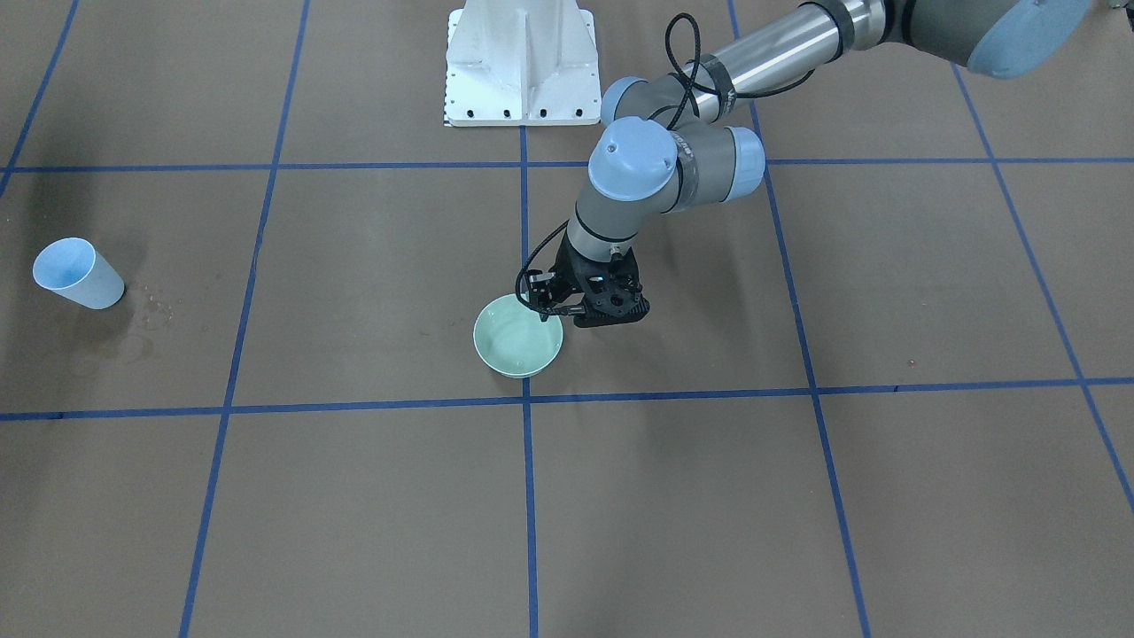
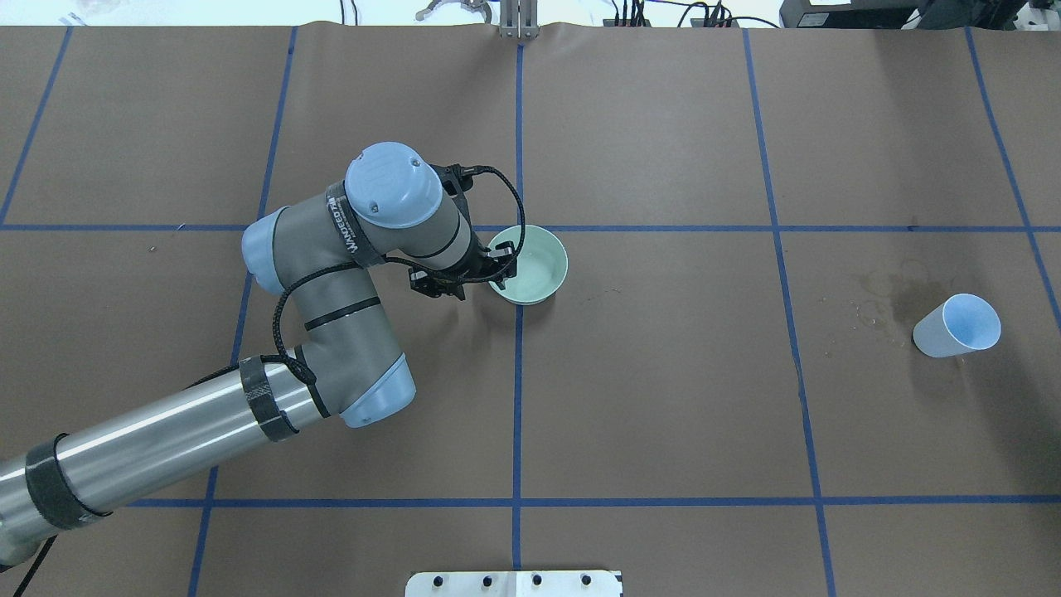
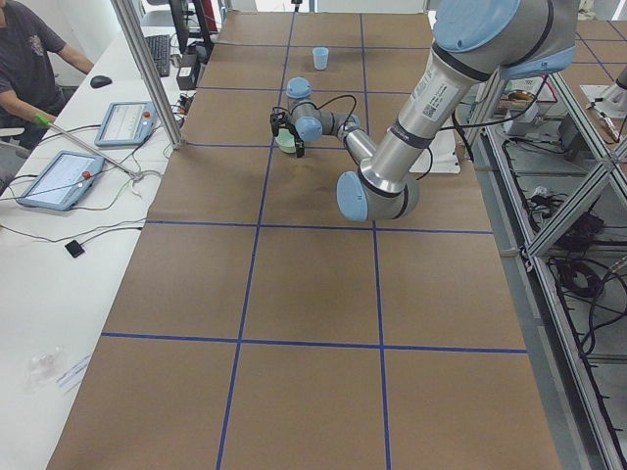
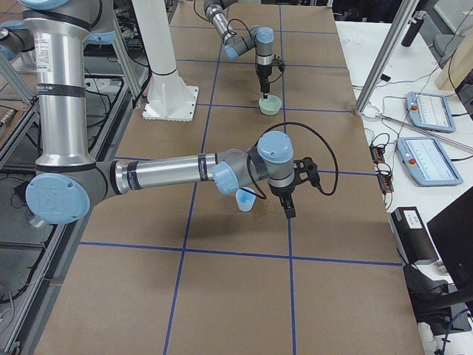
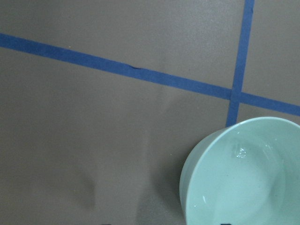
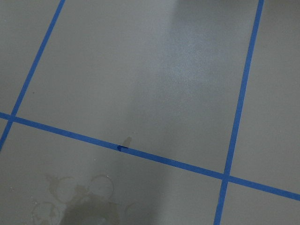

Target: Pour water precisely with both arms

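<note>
Low at the right of the left wrist view, water (image 5: pixel 241 152) shows only as faint glints inside a green bowl (image 5: pixel 243 183). That bowl stands upright at the middle of the overhead view, over a blue tape line (image 2: pixel 518 414) on the brown table (image 2: pixel 663 398), just below a crossing. The left gripper (image 2: pixel 496 269) points down at the bowl's left rim there. Two dark fingertips (image 5: pixel 225 223) barely peek in at the wrist view's bottom edge, set wide, one outside the wall and one over the inside. The left arm (image 2: pixel 331 332) enters from the lower left. A blue cup (image 2: pixel 955 325) stands at mid right, well apart from the bowl, with wet stains (image 2: pixel 891 303) just left of it. In the exterior right view the right gripper (image 4: pixel 289 211) hangs near the cup without touching it, on the right arm (image 4: pixel 170 171). Its jaws are apart.
</note>
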